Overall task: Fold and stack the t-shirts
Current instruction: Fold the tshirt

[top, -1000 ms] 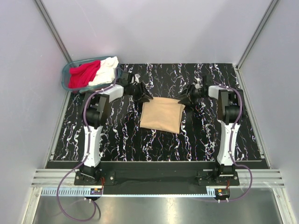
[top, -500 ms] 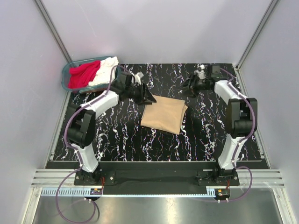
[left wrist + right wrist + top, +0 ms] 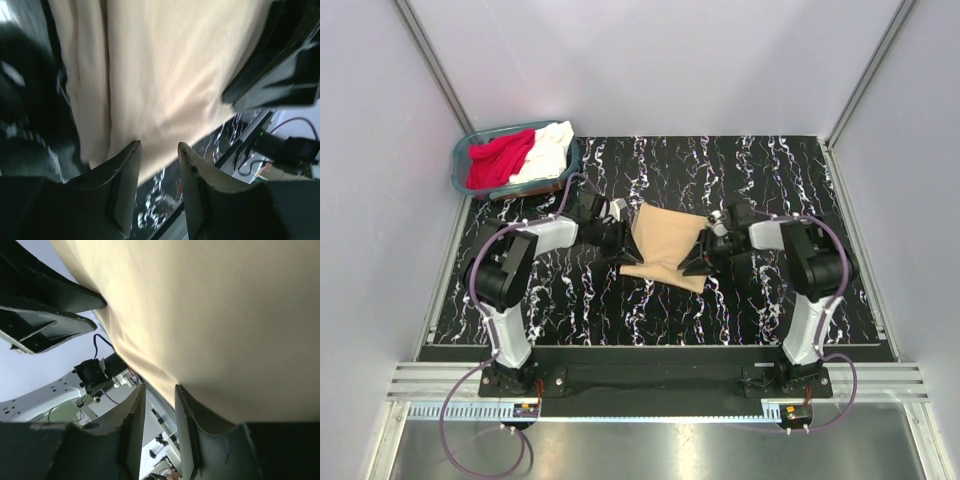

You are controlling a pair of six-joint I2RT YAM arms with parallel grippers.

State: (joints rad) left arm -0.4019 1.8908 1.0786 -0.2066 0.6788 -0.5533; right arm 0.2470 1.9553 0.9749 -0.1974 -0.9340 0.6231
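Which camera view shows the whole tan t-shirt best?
The top external view: the tan t-shirt shows there almost whole on the table. Each wrist view gives only a close patch of its cloth.

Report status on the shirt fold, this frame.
Jaws apart on left gripper and right gripper, at side edges of tan shirt; grip unconfirmed. In basket: red shirt, white shirt. Nothing in the way.

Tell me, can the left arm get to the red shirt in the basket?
Probably yes: the red shirt lies uncovered in the open basket on that arm's side, nothing between.
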